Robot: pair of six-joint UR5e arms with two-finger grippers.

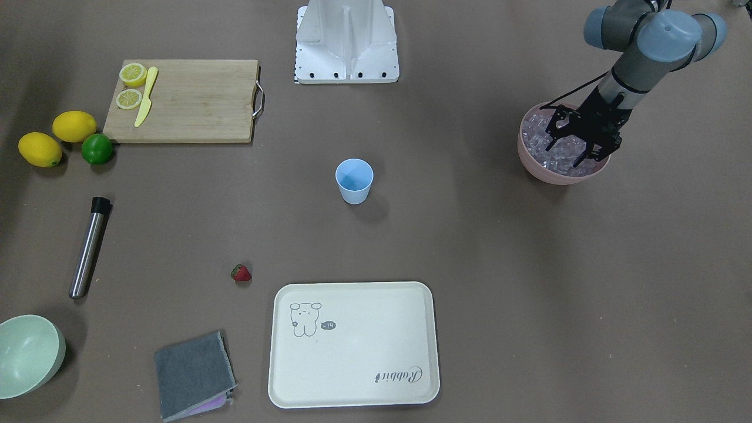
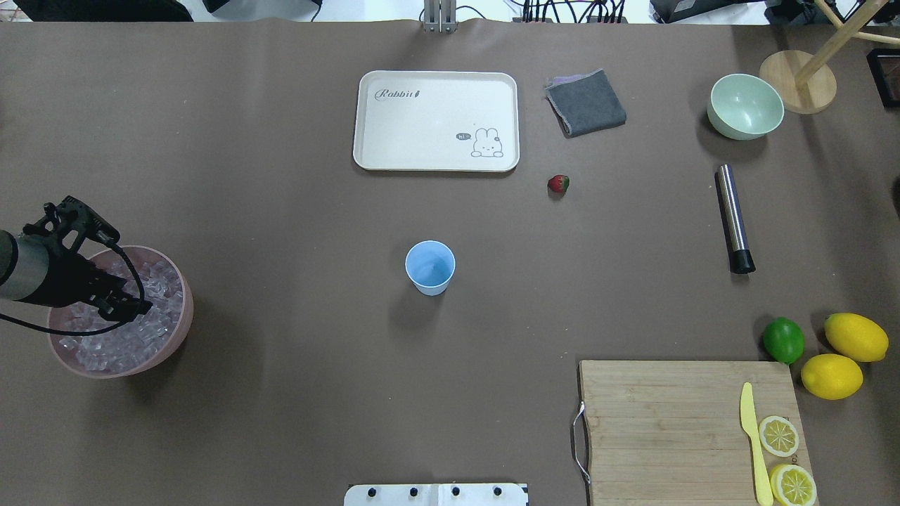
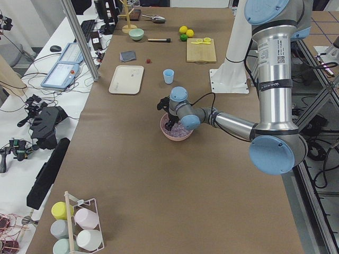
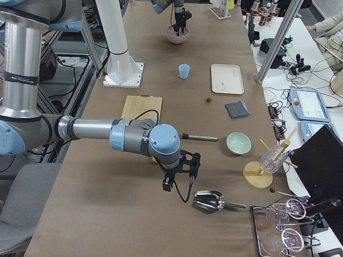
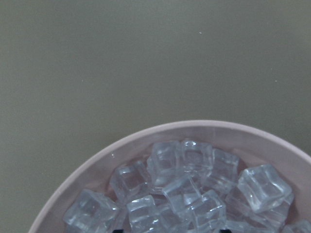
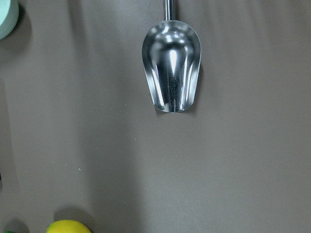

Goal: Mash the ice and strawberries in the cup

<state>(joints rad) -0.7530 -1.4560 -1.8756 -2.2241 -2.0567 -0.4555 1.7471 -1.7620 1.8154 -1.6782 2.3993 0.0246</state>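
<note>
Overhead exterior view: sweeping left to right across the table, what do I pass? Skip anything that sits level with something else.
pink bowl holding the ice → cup → strawberry → steel cylinder with a black end → lime.

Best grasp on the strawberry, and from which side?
Probably top-down: the strawberry lies on its side on open table, apart from the tray. Close the jaws across the widest red part, near the green cap; toward the tapered tip it may slip out.
</note>
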